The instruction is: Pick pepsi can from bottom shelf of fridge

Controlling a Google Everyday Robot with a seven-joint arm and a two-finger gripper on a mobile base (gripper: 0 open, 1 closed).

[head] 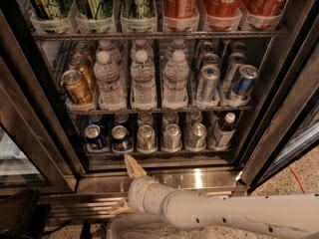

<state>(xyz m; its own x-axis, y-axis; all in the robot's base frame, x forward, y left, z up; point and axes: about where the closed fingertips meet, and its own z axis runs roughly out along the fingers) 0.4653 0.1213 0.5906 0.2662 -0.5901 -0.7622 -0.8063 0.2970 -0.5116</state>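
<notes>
Gripper (120, 184) is hanging low in front of the fridge (209, 179), with its tan fingers (131, 166) spreading wide and gripping nothing. One finger is pointing up over the steel sill and the other is angling down to the left. Behind it, the white arm (229, 215) is reaching in from the lower right. Just above the upper fingertip, apart from it, the pepsi can (119, 137) is standing upright in the front row of the bottom shelf (159, 154), second from the left. A matching blue can (93, 136) is sitting at its left and plain silver cans (172, 136) are lining up at its right. Water bottles (143, 81) are filling the rack above.
</notes>
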